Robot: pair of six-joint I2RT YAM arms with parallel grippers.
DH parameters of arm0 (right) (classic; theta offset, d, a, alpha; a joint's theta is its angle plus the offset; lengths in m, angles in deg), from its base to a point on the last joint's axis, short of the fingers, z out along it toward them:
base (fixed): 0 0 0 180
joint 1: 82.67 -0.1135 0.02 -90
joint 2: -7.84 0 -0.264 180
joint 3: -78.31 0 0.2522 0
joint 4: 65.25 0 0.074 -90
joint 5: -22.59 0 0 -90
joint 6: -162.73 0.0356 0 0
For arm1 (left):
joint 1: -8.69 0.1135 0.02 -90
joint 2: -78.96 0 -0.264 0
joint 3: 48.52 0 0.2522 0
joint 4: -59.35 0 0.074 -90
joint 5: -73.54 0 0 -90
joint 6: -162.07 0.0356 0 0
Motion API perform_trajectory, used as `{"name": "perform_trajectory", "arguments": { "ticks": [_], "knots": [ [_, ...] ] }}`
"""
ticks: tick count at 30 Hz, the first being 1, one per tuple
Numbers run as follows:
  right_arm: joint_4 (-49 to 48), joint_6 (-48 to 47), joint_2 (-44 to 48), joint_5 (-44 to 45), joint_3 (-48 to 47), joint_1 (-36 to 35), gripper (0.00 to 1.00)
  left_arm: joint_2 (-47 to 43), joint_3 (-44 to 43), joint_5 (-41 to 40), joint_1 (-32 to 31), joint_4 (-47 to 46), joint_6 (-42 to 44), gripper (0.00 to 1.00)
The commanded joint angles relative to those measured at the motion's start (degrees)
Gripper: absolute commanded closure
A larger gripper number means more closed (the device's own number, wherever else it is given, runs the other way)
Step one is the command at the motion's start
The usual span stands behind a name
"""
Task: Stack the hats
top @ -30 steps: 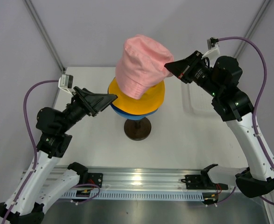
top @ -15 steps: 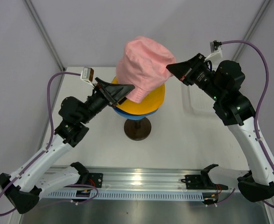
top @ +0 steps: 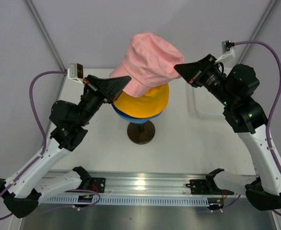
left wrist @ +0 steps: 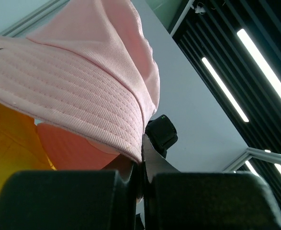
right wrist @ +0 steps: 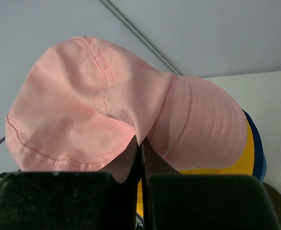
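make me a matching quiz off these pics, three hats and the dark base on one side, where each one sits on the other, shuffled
Column one
1. pink hat
2. yellow-orange hat
3. blue hat
4. dark round base

Column two
a. standing on the table
b. pinched at its brim by the left gripper and at its crown by the right gripper, held above the others
c. only an edge showing from under another hat
d. uppermost of the hats already stacked

Pairs: 1-b, 2-d, 3-c, 4-a
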Motion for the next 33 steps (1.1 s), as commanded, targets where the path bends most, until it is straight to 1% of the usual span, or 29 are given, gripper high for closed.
{"name": "perform_trajectory", "arguments": {
  "ticks": [1, 5, 7, 8, 10, 13, 15, 17, 19, 20, 21, 23, 24, 26, 27, 28, 29, 30, 32, 33],
  "knots": [
    [-3.0, -2.0, 2.8, -1.5, -3.2, -0.3, 1.0, -0.5, -1.7, -3.7, -1.3, -1.9, -3.1, 0.99],
    [-2.2, -1.6, 4.9, -2.3, -4.7, -0.2, 0.99, 0.3, -2.8, -5.9, -3.5, -3.2, -5.0, 0.99],
    [-1.7, -2.0, 5.5, -2.7, -5.7, -0.2, 0.99, 0.9, -4.8, -6.1, -4.4, -2.4, -3.6, 0.99],
    [-1.3, -2.0, 6.0, -2.9, -6.3, -0.2, 0.99, 1.2, -5.2, -7.9, -5.6, -2.5, -2.8, 0.99],
    [-0.3, -2.3, 6.3, -3.4, -6.3, -0.2, 0.99, 1.5, -5.8, -9.0, -6.7, -1.5, -0.7, 0.99],
    [1.5, -2.4, 6.5, -4.1, -4.7, -0.2, 0.99, 1.2, -4.5, -9.2, -6.8, -0.3, 0.1, 0.99],
    [1.9, -2.3, 6.9, -4.5, -1.7, -0.2, 0.99, -0.1, -3.2, -10.5, -6.8, 1.3, 2.1, 0.99],
    [1.1, -2.4, 7.2, -5.3, 0.5, -0.2, 0.99, -1.2, -3.3, -12.9, -6.8, 4.0, 5.4, 0.99],
    [0.5, -2.6, 7.2, -5.5, 3.0, -0.1, 0.99, -2.5, -4.1, -14.7, -6.8, 6.4, 12.0, 0.99],
    [-0.7, -2.9, 7.1, -5.7, 3.5, -0.1, 0.99, -2.9, -6.6, -16.5, -6.8, 9.3, 14.5, 0.99],
    [-1.6, -3.1, 6.6, -5.9, 4.3, -0.1, 0.99, -3.1, -7.6, -17.3, -6.8, 10.7, 19.0, 0.99],
    [-3.0, -3.8, 5.8, -6.2, 4.3, -0.1, 0.99, -3.4, -11.5, -18.6, -6.7, 13.2, 23.6, 0.99],
    [-3.6, -4.1, 5.0, -6.6, 4.2, -0.1, 0.99, -3.4, -12.3, -19.1, -6.7, 14.1, 28.4, 0.99],
    [-5.6, -4.9, 4.2, -7.1, 4.2, -0.1, 0.99, -3.0, -15.1, -19.5, -6.7, 15.7, 32.8, 0.99],
    [-6.3, -5.2, 3.8, -7.2, 4.3, -0.1, 1.0, -2.4, -18.3, -20.0, -6.7, 17.7, 36.4, 0.99],
    [-7.0, -5.4, 3.4, -7.3, 4.3, -0.2, 1.0, -1.3, -19.5, -19.9, -6.7, 18.8, 38.0, 0.99],
    [-8.0, -5.9, 3.2, -7.2, 4.3, -0.1, 1.0, -0.6, -20.4, -19.5, -6.6, 19.7, 39.3, 0.99],
    [-8.5, -6.1, 3.2, -7.0, 4.3, -0.1, 1.0, 0.2, -24.2, -19.0, -6.6, 20.8, 41.8, 0.99],
    [-10.1, -6.4, 3.4, -7.1, 4.8, -0.2, 1.0, 3.2, -26.7, -16.3, -6.5, 23.4, 44.1, 0.99],
    [-10.6, -6.6, 3.5, -6.9, 4.9, -0.2, 1.0, 4.3, -29.5, -16.0, -6.5, 25.5, 45.6, 0.99]
  ]
}}
